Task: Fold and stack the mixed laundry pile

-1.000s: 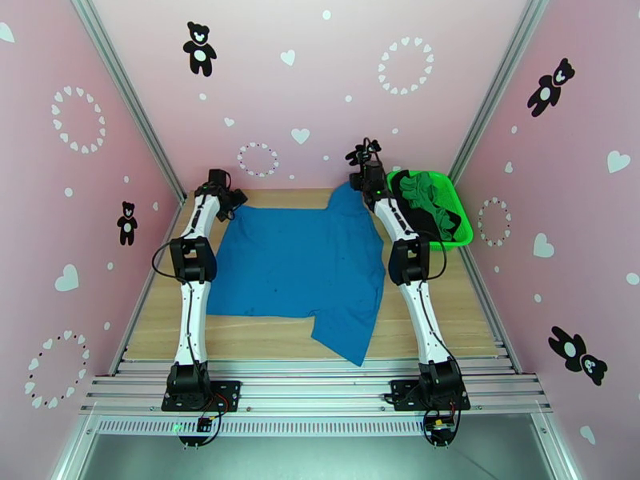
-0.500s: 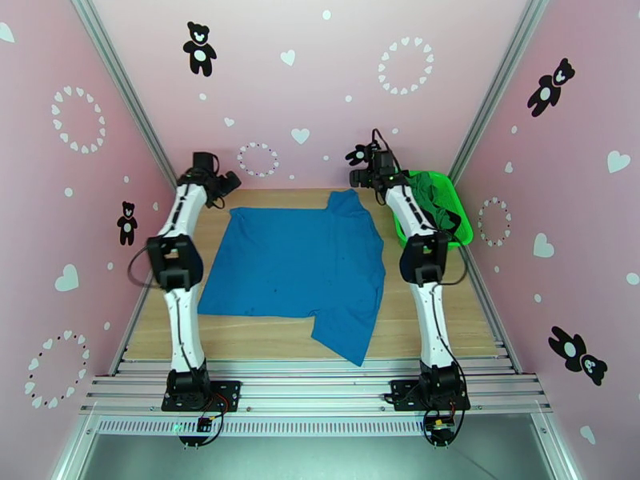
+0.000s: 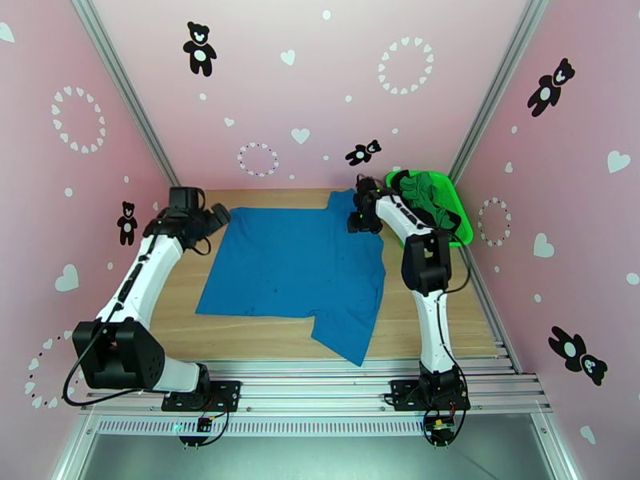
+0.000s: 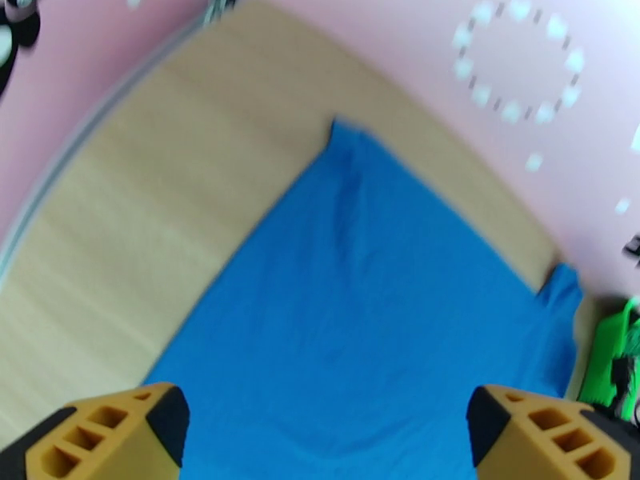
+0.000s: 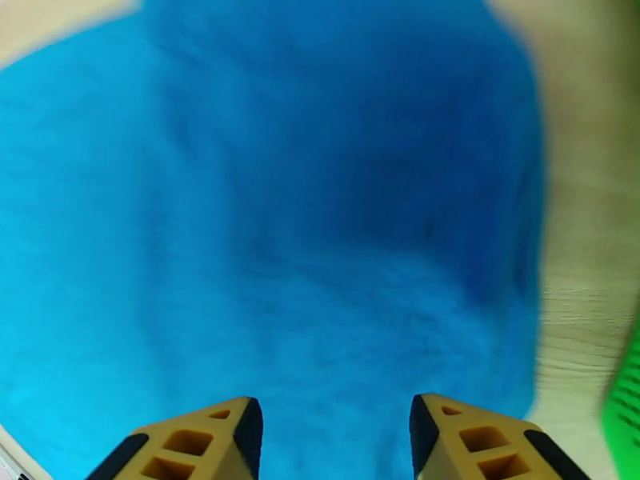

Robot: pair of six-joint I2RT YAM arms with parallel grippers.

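The medium-blue T-shirt lies spread flat on the wooden table, one sleeve pointing toward the near edge. The bright green garment and the black garment lie bunched in the basket at the far right. My left gripper hovers just off the shirt's far left corner. In the left wrist view the left gripper stands wide open above the blue T-shirt. My right gripper hangs over the shirt's far right sleeve. In the right wrist view the right gripper is partly open, with blue T-shirt beneath and nothing between the fingers.
A bright green plastic mesh basket stands at the far right corner against the pink wall, close beside the right arm. Bare wood runs along the near edge and down the left side. Aluminium rails border the front.
The left arm has swung out to the left and its gripper has come back toward the shirt's far left corner. The right gripper has moved from the back wall onto the sleeve, its jaws narrower.
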